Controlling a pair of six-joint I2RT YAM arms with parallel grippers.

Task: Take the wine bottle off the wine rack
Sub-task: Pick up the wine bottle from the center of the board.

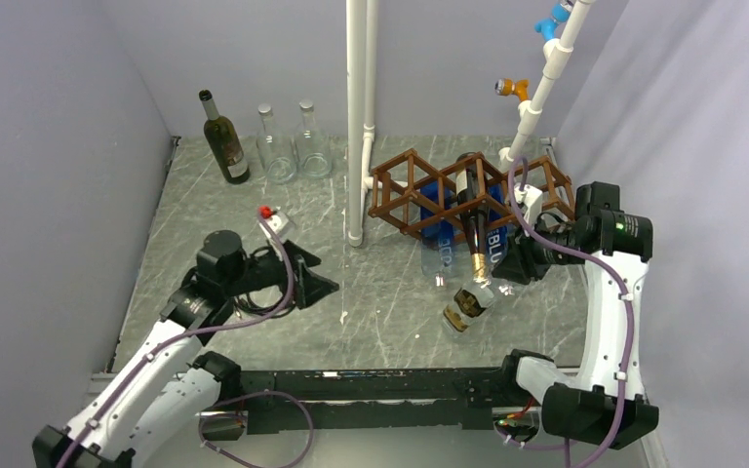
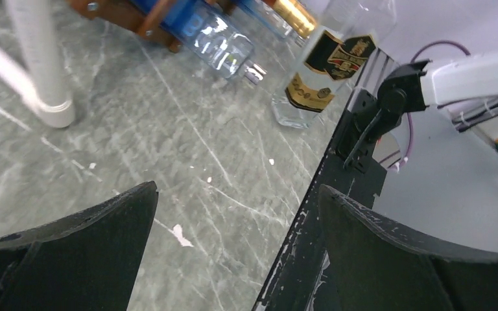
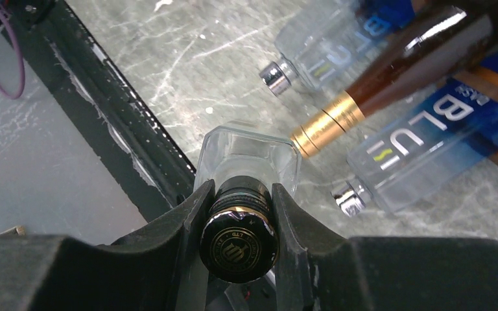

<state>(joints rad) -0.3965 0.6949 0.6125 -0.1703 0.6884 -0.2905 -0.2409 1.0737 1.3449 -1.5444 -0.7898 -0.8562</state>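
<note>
The right gripper [image 3: 240, 197], bottom centre of the right wrist view, is pinched onto the black, gold-ringed cap of a clear glass bottle [image 3: 246, 152], one black finger on each side of the neck. The bottle's square shoulders point away from the camera toward the grey marble table [image 3: 168, 58].

In the top view this clear glass bottle [image 1: 468, 304] sits lower right of centre, tilted, its black and gold label facing up. It is out of the wine rack [image 1: 419, 190] and in front of it, near the table's front edge. Whether its base touches the table cannot be told.

Just beyond the held bottle, to the upper right of the wrist view, three bottles lie with necks pointing outward: a dark brown bottle [image 3: 415, 61] with a gold foil neck, between two clear bottles with blue labels [image 3: 428, 142]. In the top view they rest in the brown wooden lattice rack, right of centre.

The left gripper [image 1: 317, 278], left of centre, is spread wide and holds nothing, hovering over bare table. A white pipe [image 1: 359, 117] stands upright at centre. At upper left stand a dark green bottle [image 1: 224, 141] and two clear bottles [image 1: 293, 146].
</note>
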